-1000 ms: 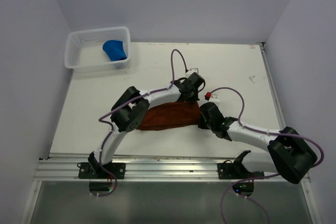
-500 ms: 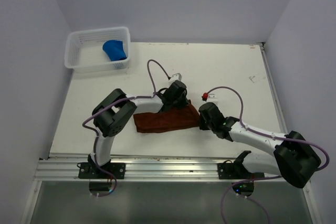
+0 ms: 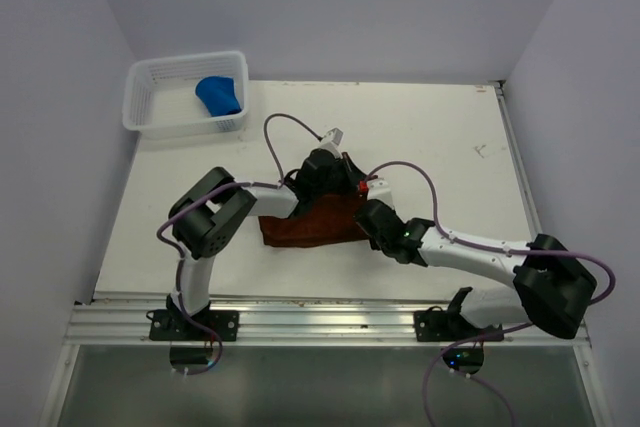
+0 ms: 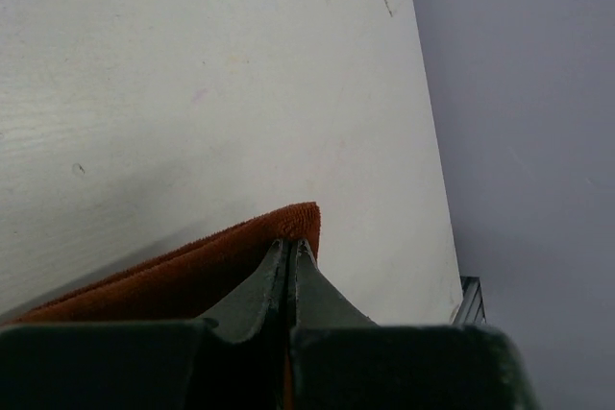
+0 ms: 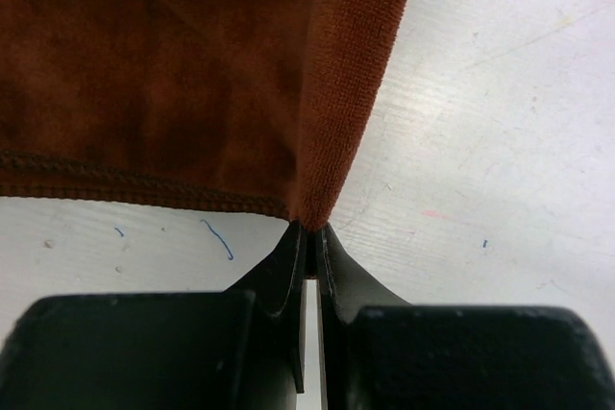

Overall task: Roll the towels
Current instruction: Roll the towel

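White scuffed table [image 3: 440, 137] under rust-brown towel [image 3: 310, 227], pale lilac walls [image 3: 330, 7]

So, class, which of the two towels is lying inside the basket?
The bright blue towel: it sits bunched in the white mesh basket at the far left corner of the table, while the rust-brown towel lies out in the middle.

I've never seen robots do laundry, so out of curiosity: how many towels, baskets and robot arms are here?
Towels: 2 (rust-brown towel, blue towel)
Baskets: 1 (white basket)
Robot arms: 2 (left arm, right arm)
Total: 5
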You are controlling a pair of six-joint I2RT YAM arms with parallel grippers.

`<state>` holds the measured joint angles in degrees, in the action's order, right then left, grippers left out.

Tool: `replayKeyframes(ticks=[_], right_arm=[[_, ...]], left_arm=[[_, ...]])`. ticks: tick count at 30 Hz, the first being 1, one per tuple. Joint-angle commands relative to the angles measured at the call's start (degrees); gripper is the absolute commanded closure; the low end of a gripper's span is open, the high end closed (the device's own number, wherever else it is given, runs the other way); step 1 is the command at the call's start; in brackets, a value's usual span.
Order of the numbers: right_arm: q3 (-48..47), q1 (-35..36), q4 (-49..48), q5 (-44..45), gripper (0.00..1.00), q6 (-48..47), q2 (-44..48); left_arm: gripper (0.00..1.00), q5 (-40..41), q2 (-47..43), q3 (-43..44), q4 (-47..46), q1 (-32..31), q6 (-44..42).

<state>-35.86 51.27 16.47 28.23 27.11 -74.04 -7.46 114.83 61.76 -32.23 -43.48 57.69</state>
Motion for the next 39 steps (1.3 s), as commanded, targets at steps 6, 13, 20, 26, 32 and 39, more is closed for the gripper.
replayKeyframes(ticks=[6,13,20,26,32,39], right_arm=[[-5.97,4.45,9.01,9.91,1.0,-0.05,-4.61],[-8.0,4.72,10.6,7.9,1.0,0.66,-6.03],[-6.51,4.72,4.9,2.19,1.0,0.31,-6.29],[-5.45,4.63,1.03,-1.24,1.0,1.19,-8.05],[-5.36,4.72,-1.96,-2.39,1.0,2.42,-10.24],[-5.1,4.72,-3.02,-3.79,1.0,3.47,-11.56]], left_arm=[[1.0,-3.78,1.63,-3.13,-12.07,3.05,-0.03],[1.0,-5.36,3.3,-2.78,-12.51,4.02,-1.18],[1.0,-5.54,3.83,-2.52,-11.11,4.37,-2.49],[1.0,-5.1,2.69,-3.05,-9.61,4.99,-4.34],[1.0,-4.05,1.1,-3.13,-5.75,5.52,-7.15],[1.0,-0.89,-0.13,-3.57,-0.91,5.69,-10.49]])
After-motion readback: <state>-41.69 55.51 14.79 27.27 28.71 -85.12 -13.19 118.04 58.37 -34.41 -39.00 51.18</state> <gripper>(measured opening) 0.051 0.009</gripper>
